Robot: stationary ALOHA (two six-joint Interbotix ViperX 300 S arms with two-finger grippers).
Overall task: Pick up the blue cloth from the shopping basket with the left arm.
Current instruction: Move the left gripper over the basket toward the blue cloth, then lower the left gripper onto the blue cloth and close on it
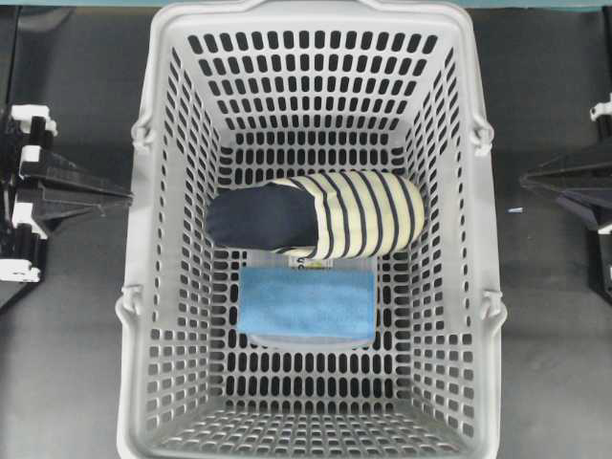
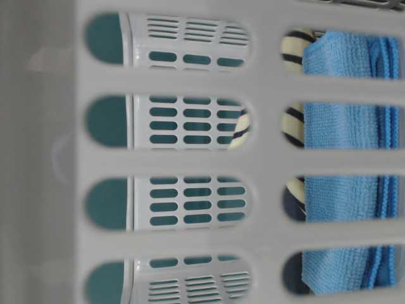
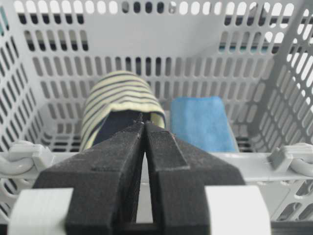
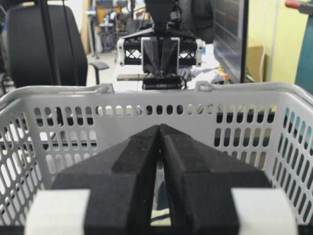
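The blue cloth lies flat on a clear plastic package in the shopping basket, just in front of a striped slipper. The left arm's gripper rests outside the basket's left wall, shut and holding nothing. In the left wrist view its tips meet above the basket rim, with the cloth beyond and to the right. My right gripper sits outside the right wall, also shut and empty. In the table-level view the cloth shows through the wall slots.
The cream-and-navy slipper lies across the basket's middle, just beyond the cloth's far edge. The tall slotted walls surround both items. The dark tabletop flanks the basket. A chair and a monitor stand beyond the table.
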